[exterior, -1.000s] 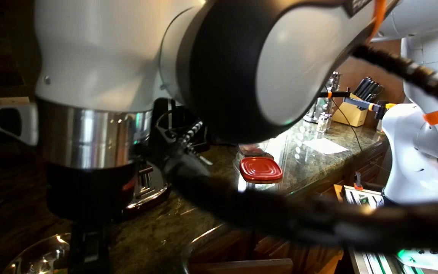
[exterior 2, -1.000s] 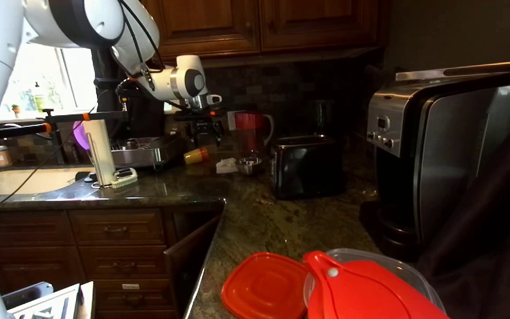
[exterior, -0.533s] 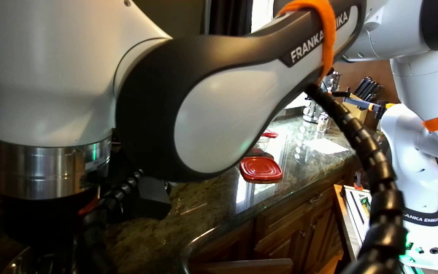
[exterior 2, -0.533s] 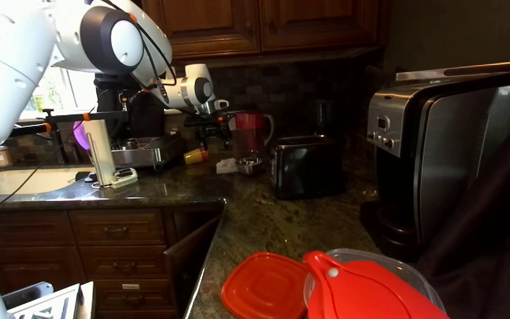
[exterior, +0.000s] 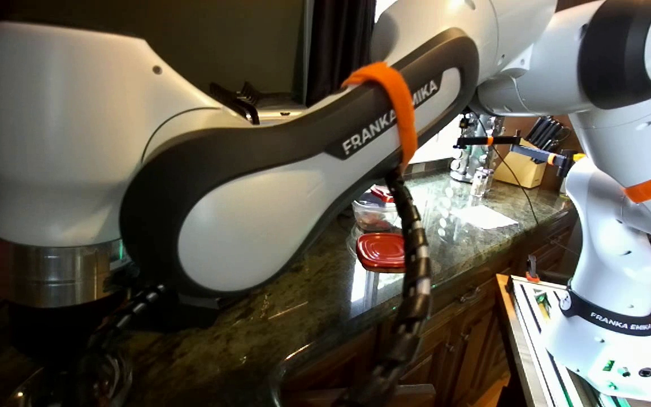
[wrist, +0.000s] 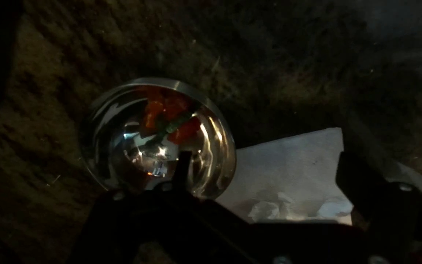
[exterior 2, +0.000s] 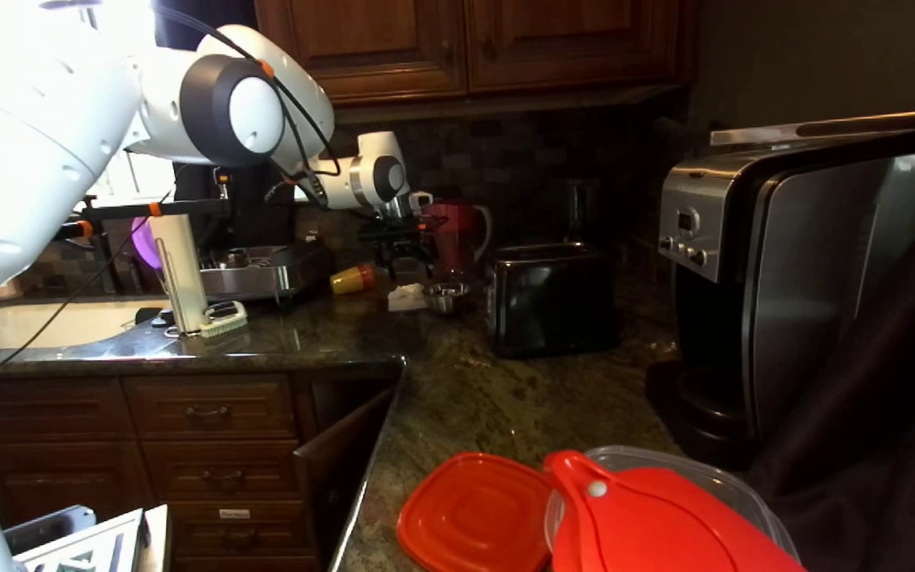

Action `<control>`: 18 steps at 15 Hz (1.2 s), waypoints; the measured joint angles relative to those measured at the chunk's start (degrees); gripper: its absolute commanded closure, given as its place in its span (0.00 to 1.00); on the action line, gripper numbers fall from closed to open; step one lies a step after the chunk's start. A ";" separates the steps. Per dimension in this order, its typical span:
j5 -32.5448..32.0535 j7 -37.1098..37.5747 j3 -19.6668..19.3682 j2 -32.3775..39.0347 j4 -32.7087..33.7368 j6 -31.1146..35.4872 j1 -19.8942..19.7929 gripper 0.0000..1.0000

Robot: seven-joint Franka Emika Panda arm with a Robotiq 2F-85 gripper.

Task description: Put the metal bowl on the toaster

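My hand point(wrist: 264, 157) looks matt; the metal bowl point(wrist: 130, 154) has a smooth, mirror-bright finish, and towards its four o'clock in the wrist view lies a white sheet point(wrist: 288, 165), matt, paper or cloth, I cannot tell. At the bowl's three o'clock in an exterior view, the toaster point(exterior 2: 557, 310) shows a glossy black side. The table point(exterior 2: 497, 413) looks like polished stone, the flat red lid point(exterior 2: 473, 508) like smooth plastic, the cupboard door point(exterior 2: 573, 40) like varnished wood.

One pincer point(wrist: 265, 154), one metal bowl point(wrist: 134, 146), one toaster point(exterior 2: 554, 306) and two upper cabinet doors point(exterior 2: 573, 40) show.
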 measured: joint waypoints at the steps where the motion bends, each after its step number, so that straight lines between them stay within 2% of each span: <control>1: 0.00 -0.46 -0.19 1.39 1.46 0.00 0.02 0.00; 4: -0.04 -1.36 -0.84 5.36 5.44 0.00 0.42 0.05; 8: -0.06 -2.03 -2.08 9.83 10.13 -0.02 1.16 0.45; 15: -0.15 -2.47 -3.37 13.68 15.55 -0.05 2.46 0.99; 18: -0.20 -2.70 -3.37 13.19 15.71 -0.05 3.05 1.00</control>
